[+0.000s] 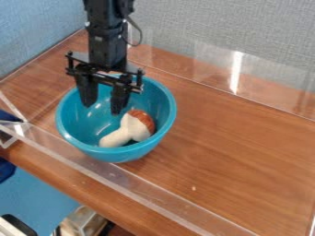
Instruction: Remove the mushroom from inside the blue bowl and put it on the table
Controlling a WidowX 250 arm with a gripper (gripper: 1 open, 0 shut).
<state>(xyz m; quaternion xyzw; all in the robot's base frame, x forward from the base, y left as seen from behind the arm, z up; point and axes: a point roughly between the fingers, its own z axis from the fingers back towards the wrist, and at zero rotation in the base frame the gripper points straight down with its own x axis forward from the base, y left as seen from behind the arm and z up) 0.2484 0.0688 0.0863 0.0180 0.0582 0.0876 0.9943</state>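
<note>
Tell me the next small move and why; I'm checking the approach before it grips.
Probably shift the open gripper toward the mushroom before lowering further: its fingers hang over the back of the blue bowl, while the mushroom lies nearer the front.
</note>
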